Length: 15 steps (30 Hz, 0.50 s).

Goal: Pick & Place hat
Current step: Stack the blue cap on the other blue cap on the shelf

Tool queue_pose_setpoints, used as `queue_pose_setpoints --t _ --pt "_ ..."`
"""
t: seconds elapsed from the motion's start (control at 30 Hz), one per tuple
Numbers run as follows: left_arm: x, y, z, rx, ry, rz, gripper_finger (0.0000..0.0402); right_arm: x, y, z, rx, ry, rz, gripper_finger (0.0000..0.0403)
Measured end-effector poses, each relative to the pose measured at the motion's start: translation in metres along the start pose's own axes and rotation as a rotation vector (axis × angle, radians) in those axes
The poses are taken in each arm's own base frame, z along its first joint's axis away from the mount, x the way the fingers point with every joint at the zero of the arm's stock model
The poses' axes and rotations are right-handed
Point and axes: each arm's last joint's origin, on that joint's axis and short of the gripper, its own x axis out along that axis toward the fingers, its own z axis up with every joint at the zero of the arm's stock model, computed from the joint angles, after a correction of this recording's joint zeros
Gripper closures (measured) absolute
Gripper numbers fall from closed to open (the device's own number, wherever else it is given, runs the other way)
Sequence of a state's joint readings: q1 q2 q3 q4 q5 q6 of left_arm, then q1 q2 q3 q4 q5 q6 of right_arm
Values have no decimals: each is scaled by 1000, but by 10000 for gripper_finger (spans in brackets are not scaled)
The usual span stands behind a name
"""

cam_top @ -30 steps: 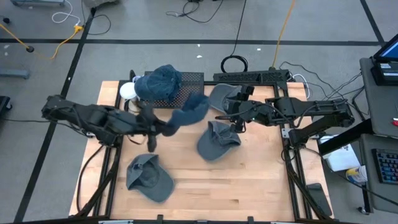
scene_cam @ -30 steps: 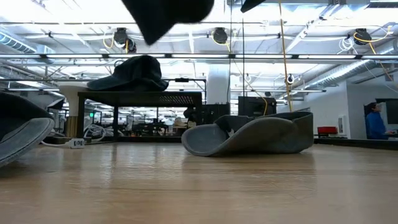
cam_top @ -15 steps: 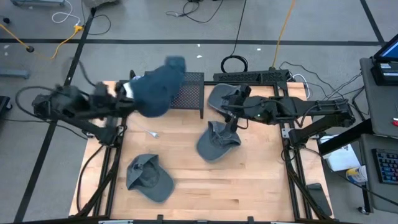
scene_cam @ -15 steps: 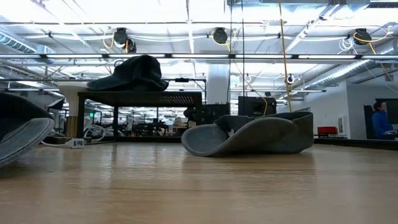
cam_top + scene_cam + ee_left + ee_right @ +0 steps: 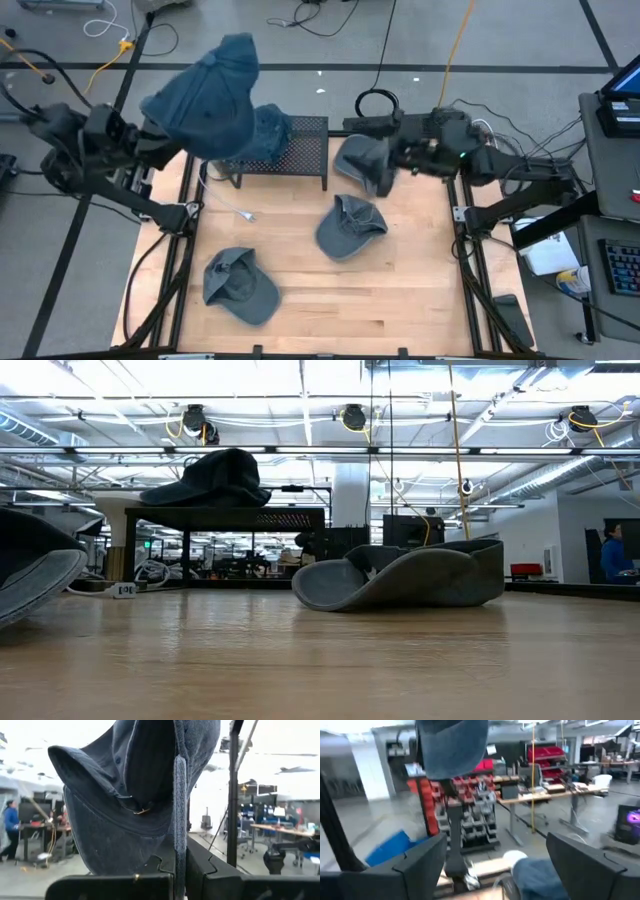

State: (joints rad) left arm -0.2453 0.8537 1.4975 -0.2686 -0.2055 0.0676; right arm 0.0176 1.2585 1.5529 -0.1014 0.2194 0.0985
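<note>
Denim hat (image 5: 205,100) dangling from the left gripper (image 5: 180,870), fingers pinched tight on its strap, hanging high off the table's far-left corner, up and just left of the black rack (image 5: 300,150) where another blue hat (image 5: 268,130) is already sitting. Probably needing a short swing rightward and down onto that rack, so clearly the left arm's job. Farther off, right gripper (image 5: 492,865) hovering spread wide and empty beside the grey hat (image 5: 358,160) at the far edge.

- A light wooden worktop (image 5: 400,290) fills the frame between the rails.
- A small black mesh-topped stand (image 5: 300,150) sits at its far edge.
- A yellow cable (image 5: 455,35) and black cords lie on the grey floor (image 5: 300,50) beyond.
- A person in blue (image 5: 612,555) stands far off in the room.
</note>
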Motion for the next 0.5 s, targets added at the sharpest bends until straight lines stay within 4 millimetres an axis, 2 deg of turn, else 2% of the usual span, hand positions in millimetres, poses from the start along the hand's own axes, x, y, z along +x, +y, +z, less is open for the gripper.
queue_pose_setpoints --t 0.27,0.5 --pt "41 2 33 102 -3 -85 393 -7 -9 61 20 -128 88 65" --pt "94 11 36 116 -12 -226 393 -1 -9 93 19 -174 204 65"
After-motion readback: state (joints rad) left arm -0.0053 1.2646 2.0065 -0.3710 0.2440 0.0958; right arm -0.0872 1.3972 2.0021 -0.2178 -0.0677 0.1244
